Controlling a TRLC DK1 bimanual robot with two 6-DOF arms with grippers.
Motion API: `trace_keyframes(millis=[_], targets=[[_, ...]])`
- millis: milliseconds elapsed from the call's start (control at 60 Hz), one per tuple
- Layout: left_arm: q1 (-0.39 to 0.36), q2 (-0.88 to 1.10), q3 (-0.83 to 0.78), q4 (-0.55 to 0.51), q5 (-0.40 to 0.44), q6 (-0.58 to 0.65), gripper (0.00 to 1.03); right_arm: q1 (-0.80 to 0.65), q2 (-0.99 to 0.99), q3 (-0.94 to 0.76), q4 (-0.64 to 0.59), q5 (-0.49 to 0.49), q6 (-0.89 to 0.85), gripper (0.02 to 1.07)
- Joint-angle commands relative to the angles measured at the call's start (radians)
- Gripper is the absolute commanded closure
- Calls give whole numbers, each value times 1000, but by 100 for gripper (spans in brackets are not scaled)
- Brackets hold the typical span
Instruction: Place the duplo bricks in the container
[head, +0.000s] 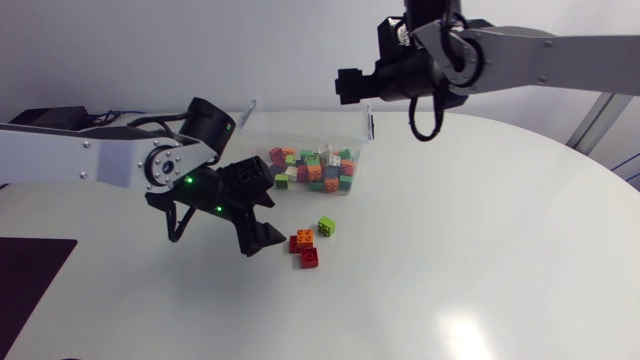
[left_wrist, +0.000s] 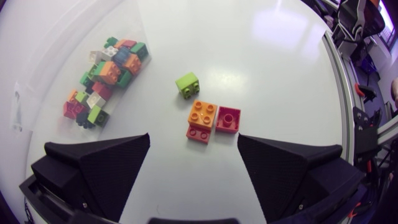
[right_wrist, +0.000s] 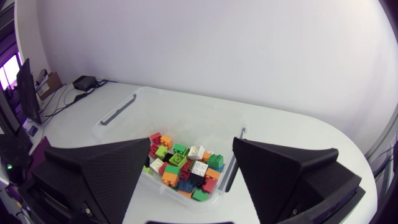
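Observation:
A clear plastic container (head: 300, 130) at the back of the table holds several coloured duplo bricks (head: 315, 170). In front of it lie loose bricks: a lime green one (head: 327, 227), an orange one (head: 304, 238) and two red ones (head: 310, 257). My left gripper (head: 266, 212) is open and hangs just left of them. In the left wrist view the orange brick (left_wrist: 203, 113), the two red bricks (left_wrist: 228, 119) and the lime one (left_wrist: 187, 84) lie just ahead of its fingers (left_wrist: 99, 168). My right gripper (head: 345, 87) is open above the container (right_wrist: 186, 118), with nothing between its fingers (right_wrist: 99, 174).
White table surface stretches wide to the right of and in front of the loose bricks. A dark rectangular patch (head: 30, 285) sits at the near left. The container's pile of bricks (left_wrist: 106, 74) lies ahead of and beside my left gripper.

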Motion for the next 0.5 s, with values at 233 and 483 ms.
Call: trace_keyframes(millis=[233, 483], targets=[[-6, 201, 36, 57, 17, 167, 7, -32, -281, -367, 8, -90, -78, 8], [-20, 308, 121, 85, 35, 193, 7, -4, -378, -525, 8, -103, -87, 8]])
